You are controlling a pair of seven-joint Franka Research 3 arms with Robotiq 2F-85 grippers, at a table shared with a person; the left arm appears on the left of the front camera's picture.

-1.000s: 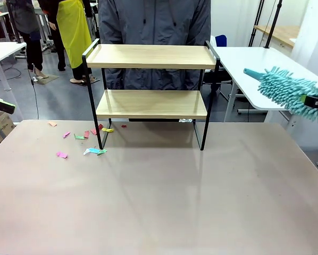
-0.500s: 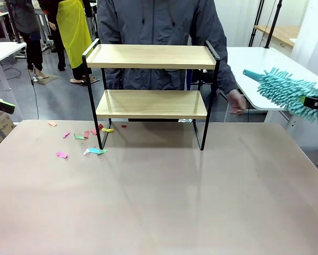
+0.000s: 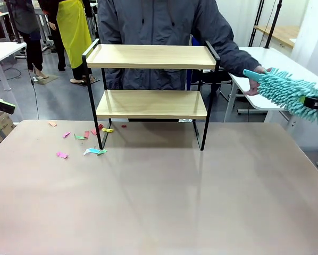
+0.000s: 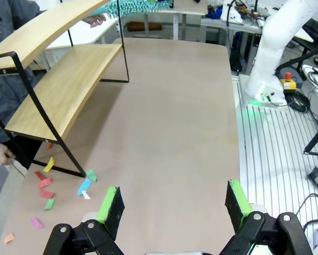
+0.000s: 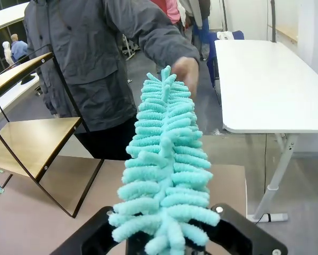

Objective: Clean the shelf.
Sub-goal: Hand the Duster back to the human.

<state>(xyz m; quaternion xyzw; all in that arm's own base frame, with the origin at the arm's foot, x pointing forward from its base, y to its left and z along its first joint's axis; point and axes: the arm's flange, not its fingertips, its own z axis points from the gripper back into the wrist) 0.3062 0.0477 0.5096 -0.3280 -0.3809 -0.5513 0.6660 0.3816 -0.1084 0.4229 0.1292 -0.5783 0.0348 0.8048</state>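
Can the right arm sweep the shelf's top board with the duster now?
Probably not yet: the person's hand is at the tip of the fluffy teal duster held in the right tool, off the right end of the two-tier wooden shelf.

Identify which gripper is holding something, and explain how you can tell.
The right gripper: shut on the teal duster, unlike the open left gripper.

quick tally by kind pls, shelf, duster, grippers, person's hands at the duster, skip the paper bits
shelf: 1
duster: 1
grippers: 2, left gripper open, right gripper shut on the duster
person's hand at the duster tip: 1
total: 5
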